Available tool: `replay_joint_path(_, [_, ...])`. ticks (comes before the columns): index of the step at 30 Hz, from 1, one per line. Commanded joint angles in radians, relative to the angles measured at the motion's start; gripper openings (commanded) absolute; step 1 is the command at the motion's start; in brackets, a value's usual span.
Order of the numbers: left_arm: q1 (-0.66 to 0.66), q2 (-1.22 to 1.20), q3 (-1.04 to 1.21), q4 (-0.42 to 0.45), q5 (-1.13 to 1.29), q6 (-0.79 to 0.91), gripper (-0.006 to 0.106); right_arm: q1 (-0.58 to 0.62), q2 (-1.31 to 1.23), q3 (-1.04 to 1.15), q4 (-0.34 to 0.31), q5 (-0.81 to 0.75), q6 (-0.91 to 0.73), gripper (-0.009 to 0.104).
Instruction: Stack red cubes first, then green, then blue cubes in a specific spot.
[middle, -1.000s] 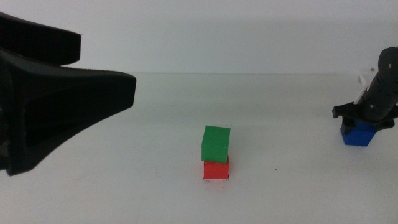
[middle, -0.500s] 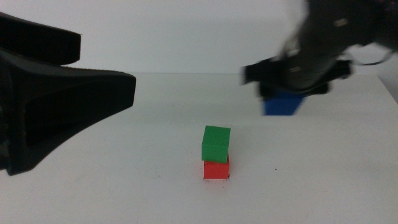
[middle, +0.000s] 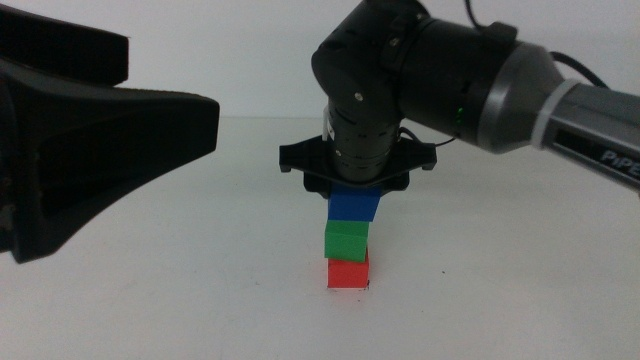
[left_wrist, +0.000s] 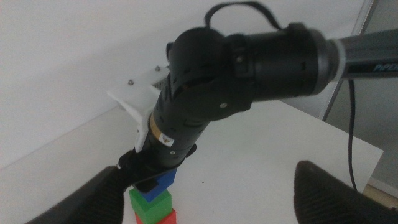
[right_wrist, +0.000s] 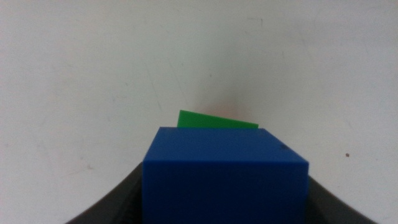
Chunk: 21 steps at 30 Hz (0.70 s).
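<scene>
The red cube sits on the white table with the green cube on top of it, turned slightly. The specific spot lies under the red cube, hidden. My right gripper comes down from above, shut on the blue cube, which is directly over the green cube and still a little way above it. In the right wrist view the blue cube fills the space between the jaws, with a green cube edge behind it. My left gripper waits open at the left, looking at the stack.
The left gripper looms large and dark at the left side of the middle view, well clear of the stack. The right arm's grey forearm stretches in from the upper right. White tabletop surrounds the cubes.
The right gripper lifted the blue cube from the far right of the table and carried it left, up over the green cube. The left gripper and the red-green stack stayed still.
</scene>
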Motion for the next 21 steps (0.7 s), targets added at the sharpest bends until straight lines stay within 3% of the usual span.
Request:
replay_joint_path(1, [-0.002, -0.003, 0.003, 0.005, -0.015, 0.0, 0.094, -0.001, 0.009, -0.011, -0.014, 0.008, 0.011, -0.001])
replay_joint_path(15, [-0.002, -0.003, 0.003, 0.005, -0.028, 0.0, 0.094, -0.005, 0.093, -0.011, -0.015, 0.008, 0.016, 0.003])
replay_joint_path(19, [-0.002, -0.003, 0.003, 0.005, -0.032, 0.0, 0.094, -0.011, 0.095, -0.011, -0.018, 0.008, 0.016, 0.018])
replay_joint_path(20, [-0.002, -0.003, 0.003, 0.005, -0.036, 0.0, 0.094, -0.013, 0.095, -0.011, -0.021, 0.008, 0.016, 0.041])
replay_joint_path(21, [-0.002, -0.003, 0.003, 0.005, -0.038, 0.0, 0.094, -0.013, 0.095, -0.011, -0.021, 0.008, 0.016, 0.051])
